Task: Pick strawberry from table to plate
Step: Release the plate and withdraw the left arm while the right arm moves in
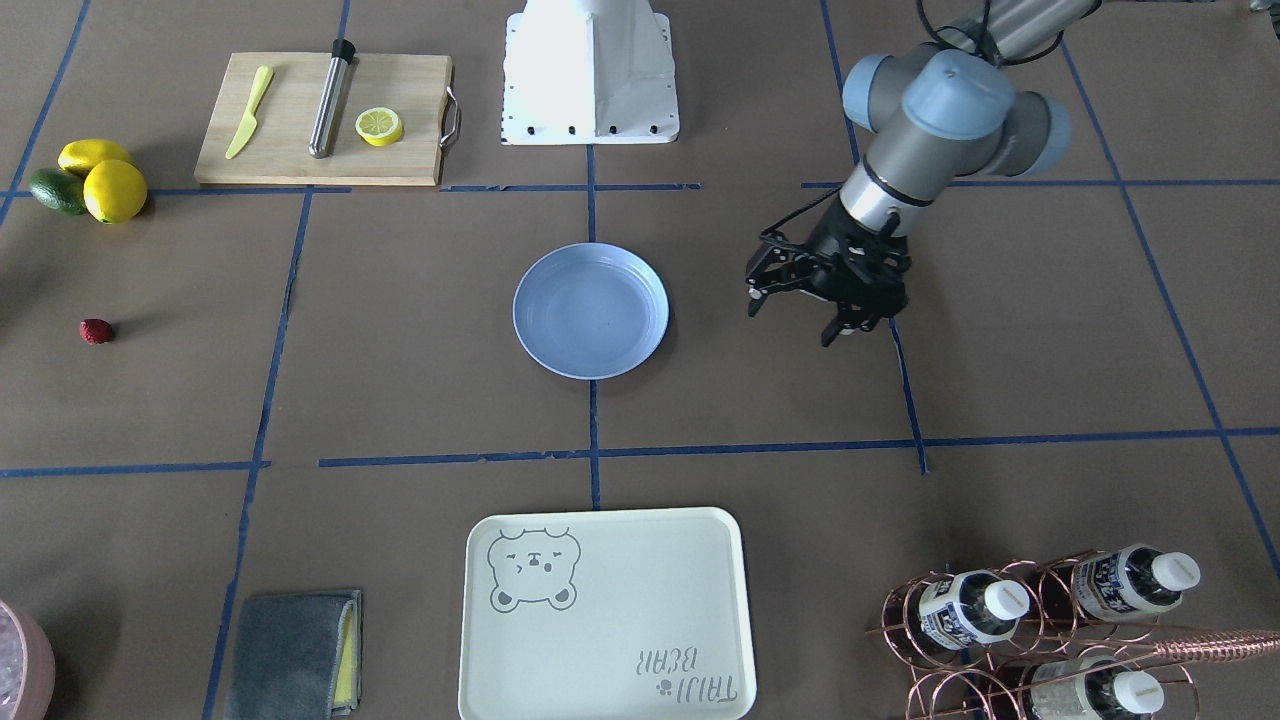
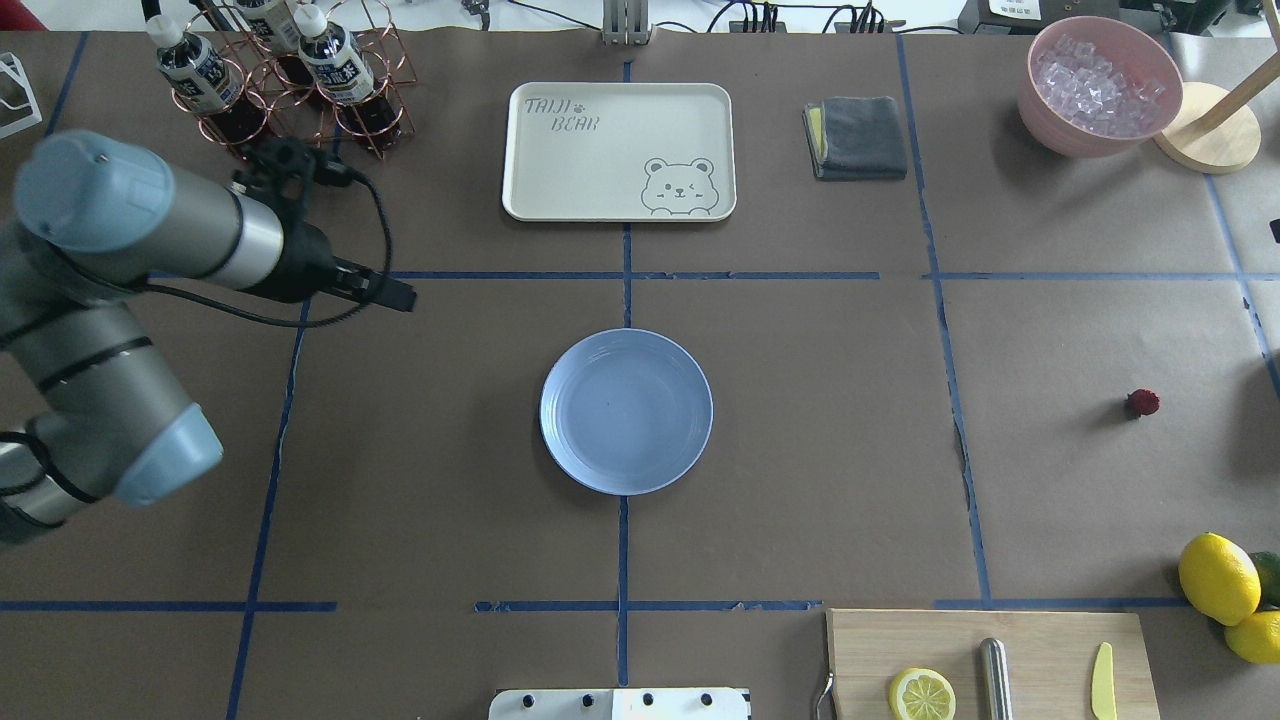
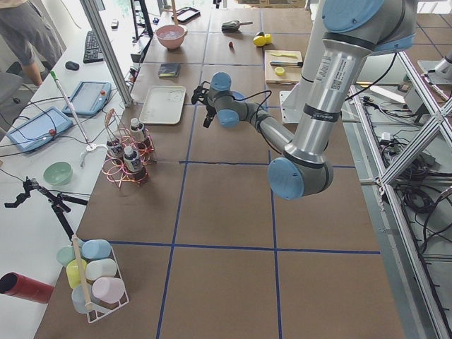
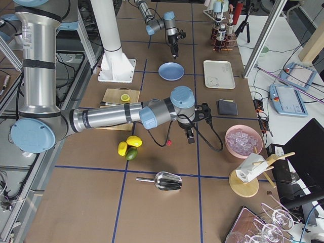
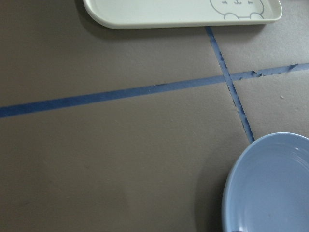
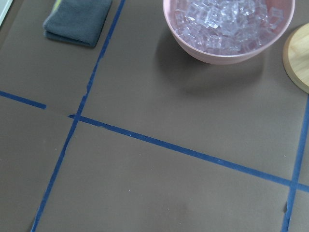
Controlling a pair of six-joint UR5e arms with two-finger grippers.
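The strawberry [image 1: 96, 331] is a tiny dark-red berry lying alone on the brown-paper table [image 1: 420, 400], far toward the robot's right side [image 2: 1142, 402]. The light-blue plate [image 1: 590, 310] sits empty at the table's centre [image 2: 626, 411]. My left gripper [image 1: 795, 318] hovers open and empty just beside the plate on the robot's left; its wrist view catches the plate's rim [image 5: 231, 193]. My right gripper [image 4: 190, 135] appears clearly only in the exterior right view, a short way from the strawberry [image 4: 168, 143]; I cannot tell if it is open or shut.
Two lemons and an avocado [image 1: 58, 190] lie near the strawberry. A cutting board [image 1: 320, 118] holds a lemon half, a knife and a metal rod. A cream bear tray [image 1: 605, 612], grey cloth [image 1: 295, 650], bottle rack [image 1: 1040, 620] and pink ice bowl [image 2: 1100, 85] line the far side.
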